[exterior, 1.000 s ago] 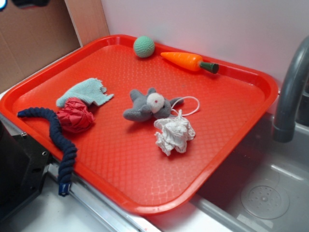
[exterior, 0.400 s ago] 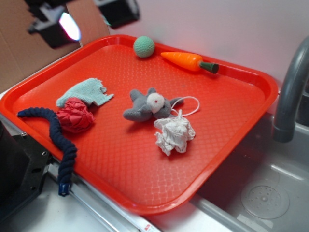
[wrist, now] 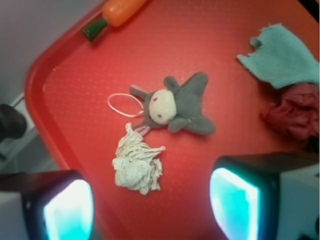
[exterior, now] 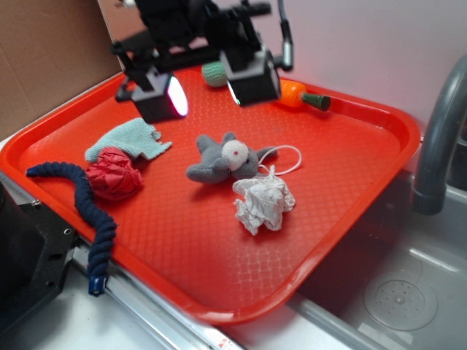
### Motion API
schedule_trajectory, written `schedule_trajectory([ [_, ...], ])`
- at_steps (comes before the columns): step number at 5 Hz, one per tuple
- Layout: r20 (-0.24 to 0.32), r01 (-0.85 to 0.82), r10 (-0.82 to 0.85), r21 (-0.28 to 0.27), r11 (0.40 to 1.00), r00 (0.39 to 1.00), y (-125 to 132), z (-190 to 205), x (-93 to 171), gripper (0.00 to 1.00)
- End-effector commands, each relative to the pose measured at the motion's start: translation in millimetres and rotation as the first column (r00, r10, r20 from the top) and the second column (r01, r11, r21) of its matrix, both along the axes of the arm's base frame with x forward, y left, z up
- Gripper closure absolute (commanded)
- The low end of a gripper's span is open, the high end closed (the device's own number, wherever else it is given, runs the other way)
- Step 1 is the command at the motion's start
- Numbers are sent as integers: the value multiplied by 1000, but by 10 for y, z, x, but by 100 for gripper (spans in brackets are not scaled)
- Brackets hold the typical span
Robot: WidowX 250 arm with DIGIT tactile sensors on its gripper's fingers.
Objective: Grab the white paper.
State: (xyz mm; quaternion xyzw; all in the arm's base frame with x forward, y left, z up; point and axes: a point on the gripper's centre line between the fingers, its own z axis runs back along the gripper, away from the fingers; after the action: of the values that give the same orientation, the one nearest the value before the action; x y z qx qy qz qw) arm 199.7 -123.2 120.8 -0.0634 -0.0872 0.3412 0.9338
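The white paper is a crumpled ball lying on the red tray just in front of a grey plush animal. My gripper hangs open high above the tray's back part, well behind the paper and touching nothing. Its two fingers are spread wide, with glowing pads. In the wrist view the paper lies between and a little ahead of them, nearer the left one, far below.
A red wrinkly ball, a light blue cloth and a dark blue rope lie on the tray's left. A green ball and a toy carrot sit at the back. A sink with a grey faucet lies right.
My gripper has come in from the top left, down and to the right over the back of the tray. The objects have not moved.
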Motion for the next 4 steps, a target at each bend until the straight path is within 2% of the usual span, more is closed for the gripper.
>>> schedule_trajectory([
  [1,-11,-1,1,42,999,1000,-155,-382,195,0],
  [3,-80,45,-39,82,996,996,-242,-781,186,0],
  [4,-97,48,-39,97,994,995,-246,-916,172,15],
])
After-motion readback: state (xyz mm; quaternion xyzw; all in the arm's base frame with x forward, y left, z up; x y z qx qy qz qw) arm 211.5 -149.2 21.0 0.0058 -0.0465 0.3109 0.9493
